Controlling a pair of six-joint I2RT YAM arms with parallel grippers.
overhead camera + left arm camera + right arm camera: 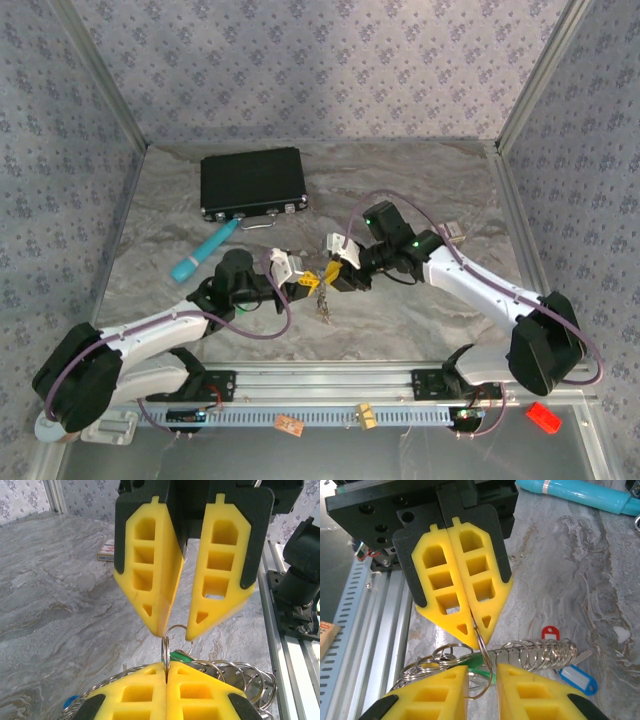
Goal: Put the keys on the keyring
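The threading step is judged to be in hand. The keyring (481, 641), a thin wire loop, is pinched edge-on between the left fingers (457, 580), which are pressed together on it. The loop stands out beyond their tips and reaches into the gap of the right fingers (525, 692), which are spread with nothing gripped between them.

A green key (479, 661) is seen at that gap, between the right fingertips and touching or very near the wire. Whether it is already on the loop cannot be told. To the outer side of the right fingers a coil of small rings (540, 652) hangs in the air, with a red key (549, 631) and a blue key (577, 678) just beyond it.

The next move is judged to call for the right fingers to be closed on a key's head and its hole brought onto the wire's free end — fine alignment, with the loop kept steady by the left fingers.

From above, the left arm (160, 325) and right arm (470, 285) are seen reaching inward, their wrists turned so that the two pairs of fingers meet tip to tip — well above the bench.
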